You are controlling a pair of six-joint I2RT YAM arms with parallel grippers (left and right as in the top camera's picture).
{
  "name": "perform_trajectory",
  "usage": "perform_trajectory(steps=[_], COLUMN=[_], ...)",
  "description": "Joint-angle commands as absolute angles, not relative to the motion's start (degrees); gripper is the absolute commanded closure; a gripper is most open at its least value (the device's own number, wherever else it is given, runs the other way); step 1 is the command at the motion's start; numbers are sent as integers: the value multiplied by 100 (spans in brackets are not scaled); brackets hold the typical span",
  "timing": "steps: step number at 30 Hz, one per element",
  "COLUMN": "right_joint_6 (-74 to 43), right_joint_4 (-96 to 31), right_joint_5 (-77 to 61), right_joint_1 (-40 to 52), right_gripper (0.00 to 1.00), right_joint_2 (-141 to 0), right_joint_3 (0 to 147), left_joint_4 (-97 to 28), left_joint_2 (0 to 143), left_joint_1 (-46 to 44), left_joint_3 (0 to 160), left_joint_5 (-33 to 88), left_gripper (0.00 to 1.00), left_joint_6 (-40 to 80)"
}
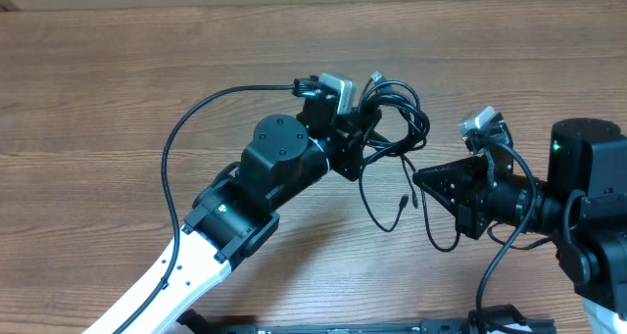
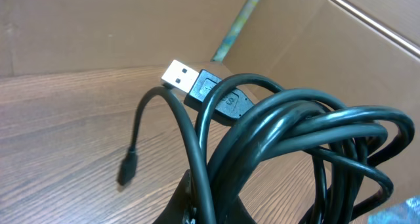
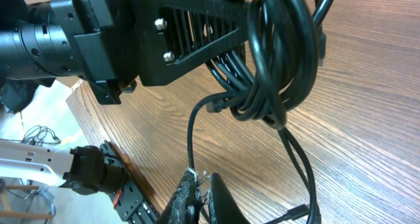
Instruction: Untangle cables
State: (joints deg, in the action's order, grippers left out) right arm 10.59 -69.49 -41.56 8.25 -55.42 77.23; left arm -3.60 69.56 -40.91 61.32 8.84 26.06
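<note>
Wood table beneath bunched cables.

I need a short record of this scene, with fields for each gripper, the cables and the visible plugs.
left gripper: shut on the cables, bundle hangs from it
right gripper: shut on one strand below the bundle
cables: looped together, not separated
USB plug: silver tip, sticks out of the bundle
small plug: on a loose end above the table

Thin black cables bunched in tangled loops, upper centre of overhead view, with a silver USB plug sticking out and a loose end trailing below.
</note>
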Motion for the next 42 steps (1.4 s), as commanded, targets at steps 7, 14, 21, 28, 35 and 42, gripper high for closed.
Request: perform_trajectory(steps=[7,14,21,28,35,42], right_joint_6=[543,-519,-45,204,375,375], right_joint_4=[-7111,-7096,-6860,-6549,-6379,-6368], right_joint_5=[-3111,-1691,-2571,-3343,-3920,-3938], right_joint_1=[819,821,821,821,821,821], right_gripper=[83,0,6,20,33,67], right_joint_2=[-5527,-5527,-5527,-5527,-5527,-5527], right_joint_3=[7725,7728,7725,7728,7725,7725], left_joint_4=[-451,-558,-596,-530,-510,-508], left_joint_2=[6976,6976,6976,6976,6976,6976], left_joint_1=[-4128,-4130,-4130,-4134,-4211,-4215], left_joint_3=[6208,6208,6208,6208,6208,6208], left_joint_5=[685,716,849,1361,1358,1358], left_gripper=[96,96,96,96,96,96], left_joint_6=[3146,3009,2827,2862,3030,3050])
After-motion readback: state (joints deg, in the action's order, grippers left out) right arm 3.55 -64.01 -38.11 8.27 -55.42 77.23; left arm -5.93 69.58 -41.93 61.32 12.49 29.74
